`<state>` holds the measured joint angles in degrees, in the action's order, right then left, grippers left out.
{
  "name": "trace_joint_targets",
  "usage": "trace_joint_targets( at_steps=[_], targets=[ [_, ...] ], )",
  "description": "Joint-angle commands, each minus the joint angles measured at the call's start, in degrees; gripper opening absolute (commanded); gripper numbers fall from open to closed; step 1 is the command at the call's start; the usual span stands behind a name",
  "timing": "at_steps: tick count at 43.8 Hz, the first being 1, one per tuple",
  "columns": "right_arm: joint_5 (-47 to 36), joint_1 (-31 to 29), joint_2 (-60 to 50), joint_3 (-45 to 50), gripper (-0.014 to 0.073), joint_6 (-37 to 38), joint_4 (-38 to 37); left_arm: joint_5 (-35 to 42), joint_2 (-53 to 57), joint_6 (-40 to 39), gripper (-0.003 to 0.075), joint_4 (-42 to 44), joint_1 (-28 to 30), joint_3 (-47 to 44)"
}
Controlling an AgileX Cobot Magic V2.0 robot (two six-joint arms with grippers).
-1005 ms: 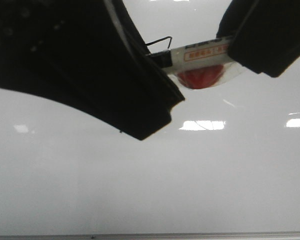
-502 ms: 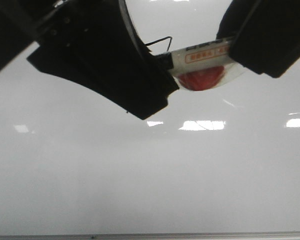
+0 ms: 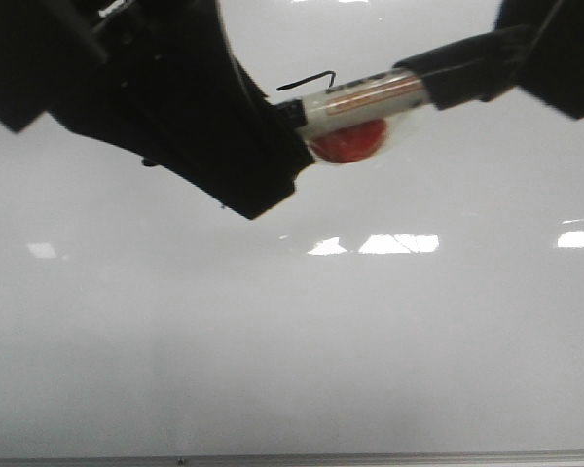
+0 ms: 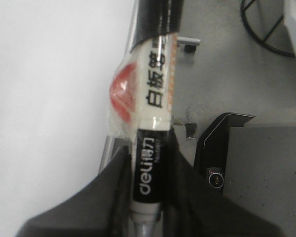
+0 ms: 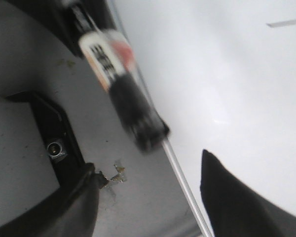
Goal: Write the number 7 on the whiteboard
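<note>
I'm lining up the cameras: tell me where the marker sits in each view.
Front view: marker, upper centre, slanting.
Left wrist view: clamped in the left gripper, beside the whiteboard.
Right wrist view: blurred, along the whiteboard's edge.
Shared landmark: the red patch on its barrel.

my wrist cams: grey speckled floor (image 4: pixel 246 79), black cable loop (image 4: pixel 266 24) nr corner.
</note>
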<state>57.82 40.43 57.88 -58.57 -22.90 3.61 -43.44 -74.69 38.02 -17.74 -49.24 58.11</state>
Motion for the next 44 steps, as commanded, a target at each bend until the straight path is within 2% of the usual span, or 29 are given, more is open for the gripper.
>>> trace_joint_targets(
  at_steps=[1,5,10,15,19,25,30,37,44],
  targets=[
    [-0.6,-2.9,-3.9,-1.7,0.0491,7.7,-6.1,2.7,3.2,-9.4,0.0038,5.5,2.4,1.9],
    [0.2,-5.0,-6.7,-1.7,0.0491,12.1,-9.1,2.4,5.3,-19.6,0.0038,13.6,5.9,1.9],
    [0.2,-6.1,-8.7,-1.5,0.0491,13.1,-10.0,0.5,9.0,-30.4,0.0037,23.5,11.1,1.9],
    [0.3,-6.2,-9.6,-1.5,0.0491,13.1,-10.0,-2.8,12.4,-38.5,0.0037,31.0,17.9,1.9],
    [0.8,-6.2,-9.6,-1.5,0.0491,13.1,-10.0,-2.3,14.5,-43.5,0.0037,34.8,24.9,1.0],
    [1.1,-6.2,-9.6,-1.5,0.0491,13.1,-10.0,5.5,15.3,-48.4,0.0037,34.1,35.1,-2.4],
    [1.1,-6.2,-9.6,-1.5,0.0491,13.1,-10.0,14.6,14.0,-48.7,0.0037,31.4,41.3,-6.3],
    [1.1,-6.2,-9.6,-1.5,0.0491,13.1,-10.0,22.9,10.0,-48.7,0.0037,27.2,46.5,-9.4],
    [1.0,-6.2,-9.6,-1.5,0.0491,13.1,-10.0,29.4,3.9,-48.7,0.0037,23.5,48.0,-9.4]
  ],
)
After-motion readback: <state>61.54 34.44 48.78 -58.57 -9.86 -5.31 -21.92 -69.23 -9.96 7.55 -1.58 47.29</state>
